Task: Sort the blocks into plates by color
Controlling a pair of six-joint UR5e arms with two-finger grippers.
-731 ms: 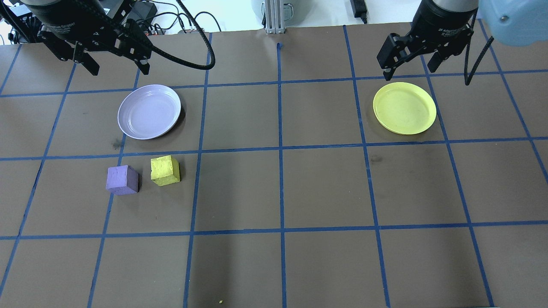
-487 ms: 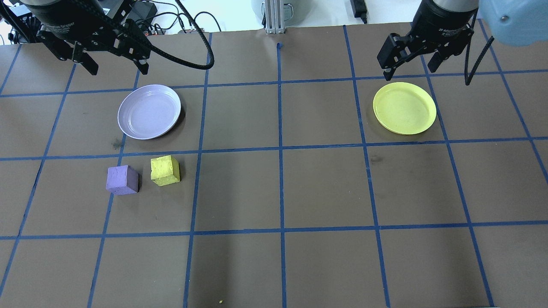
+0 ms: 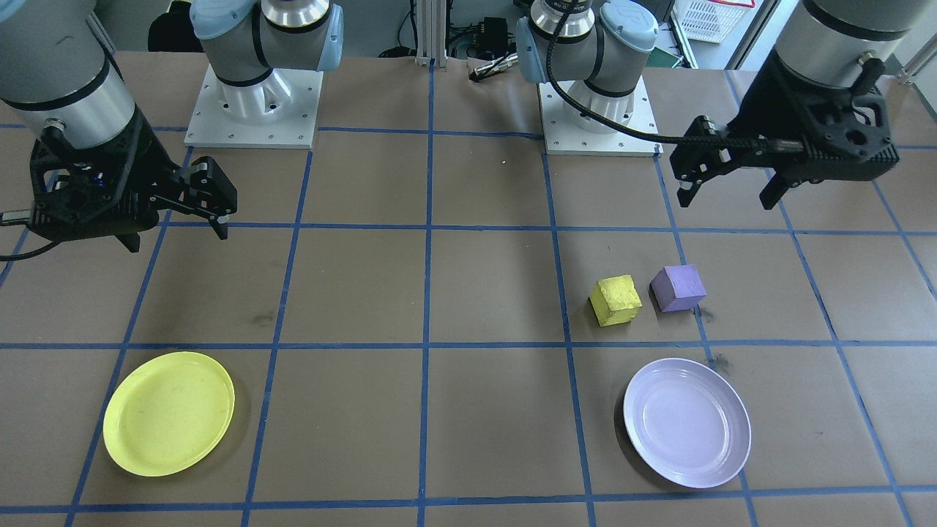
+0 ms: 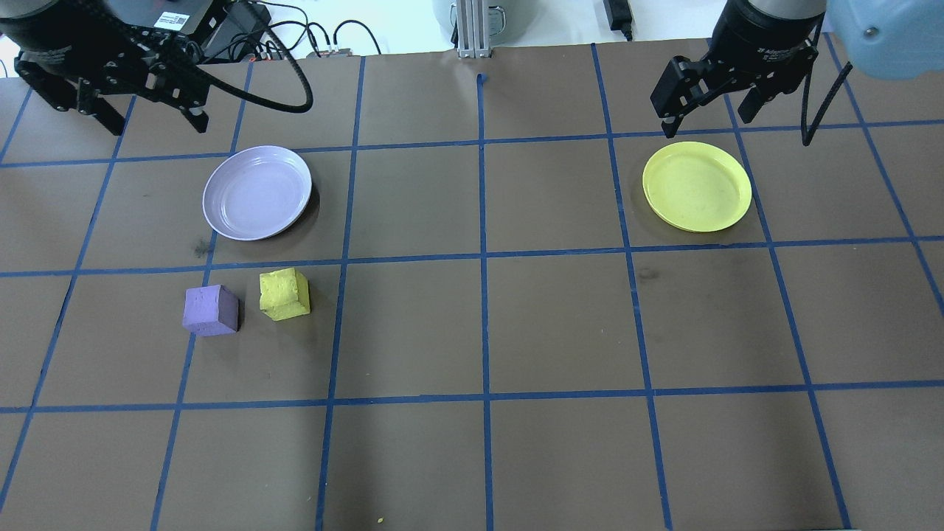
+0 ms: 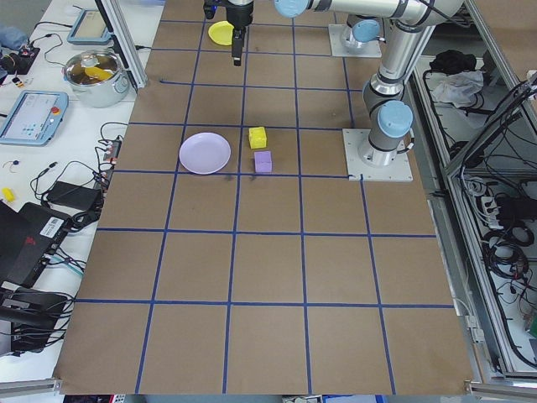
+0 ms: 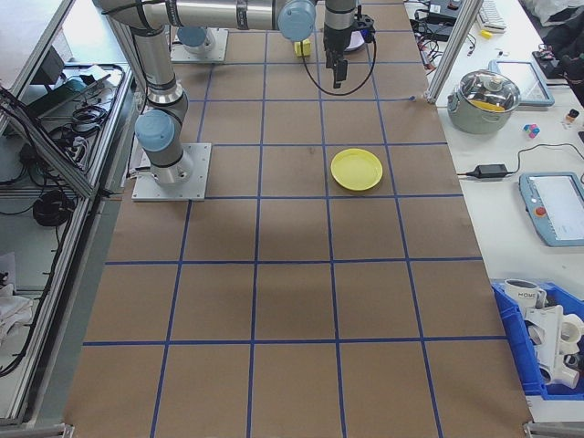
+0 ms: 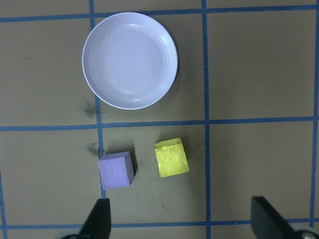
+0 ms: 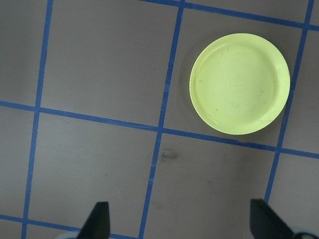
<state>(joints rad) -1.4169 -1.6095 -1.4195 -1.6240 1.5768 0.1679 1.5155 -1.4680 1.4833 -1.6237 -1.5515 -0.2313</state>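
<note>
A purple block (image 4: 211,310) and a rough yellow block (image 4: 284,293) sit side by side on the table, apart from each other, just in front of the empty lavender plate (image 4: 257,192). The empty yellow plate (image 4: 696,186) lies far off on the right side. My left gripper (image 4: 157,122) hangs open behind the lavender plate, holding nothing. Its wrist view looks down on the purple block (image 7: 116,170), the yellow block (image 7: 171,157) and the lavender plate (image 7: 129,59). My right gripper (image 4: 706,122) hovers open just behind the yellow plate (image 8: 239,82).
Blue tape lines divide the brown table into squares. The two arm bases (image 3: 252,102) (image 3: 596,110) stand at the robot's edge. Cables (image 4: 295,29) lie beyond the far edge. A pot (image 5: 96,71) and a blue bin (image 6: 547,338) sit on the side benches.
My left gripper has shifted to the left in the overhead view. The right gripper, both blocks and both plates have stayed put.
</note>
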